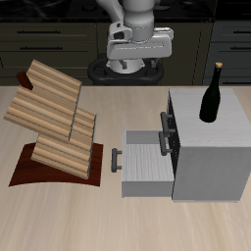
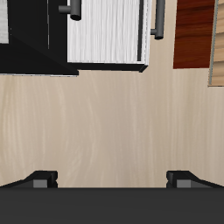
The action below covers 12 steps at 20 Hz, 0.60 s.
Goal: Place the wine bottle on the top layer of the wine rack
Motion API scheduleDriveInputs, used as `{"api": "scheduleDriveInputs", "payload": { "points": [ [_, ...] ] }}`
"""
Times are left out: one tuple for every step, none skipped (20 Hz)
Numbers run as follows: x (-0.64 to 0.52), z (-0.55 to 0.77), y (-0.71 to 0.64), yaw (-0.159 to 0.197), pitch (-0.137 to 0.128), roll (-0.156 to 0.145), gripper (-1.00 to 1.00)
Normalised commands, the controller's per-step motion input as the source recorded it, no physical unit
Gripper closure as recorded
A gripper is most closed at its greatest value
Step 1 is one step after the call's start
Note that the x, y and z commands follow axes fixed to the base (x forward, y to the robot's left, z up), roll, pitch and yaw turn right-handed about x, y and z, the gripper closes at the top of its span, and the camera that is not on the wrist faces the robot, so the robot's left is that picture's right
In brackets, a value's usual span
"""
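The hand (image 1: 138, 61) hangs wide open and empty near the counter's (image 1: 59, 216) back edge; the wine bottle (image 1: 212, 94) stands upright on the grey cabinet (image 1: 211, 147).

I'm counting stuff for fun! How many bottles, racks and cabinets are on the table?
Bottle: 1
Rack: 1
Cabinet: 1
Total: 3
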Motion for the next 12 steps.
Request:
{"api": "scheduleDriveInputs", "payload": {
  "points": [
    [0.02,0.15,0.38,0.000,-0.005,0.073,-1.00],
    [0.07,0.23,0.45,0.071,-0.050,0.057,-1.00],
    [0.05,0.01,-0.04,0.000,0.000,0.000,-1.00],
    [0.14,0.15,0.24,-0.063,0.025,-0.032,-1.00],
    [0.12,0.24,0.56,0.008,-0.013,0.009,-1.00],
    [0.11,0.22,0.50,0.068,-0.027,0.069,-1.00],
    [0.14,0.20,0.33,-0.063,0.019,-0.065,-1.00],
    [0.01,0.24,0.44,0.008,-0.033,0.040,-1.00],
    [0.06,0.22,0.47,0.035,-0.051,0.058,-1.00],
    [0.05,0.10,0.17,-0.008,-0.014,-0.007,-1.00],
    [0.08,0.21,0.46,-0.039,-0.010,-0.020,-1.00],
    [0.10,0.15,0.55,0.016,-0.027,0.066,-1.00]
  ]
}}
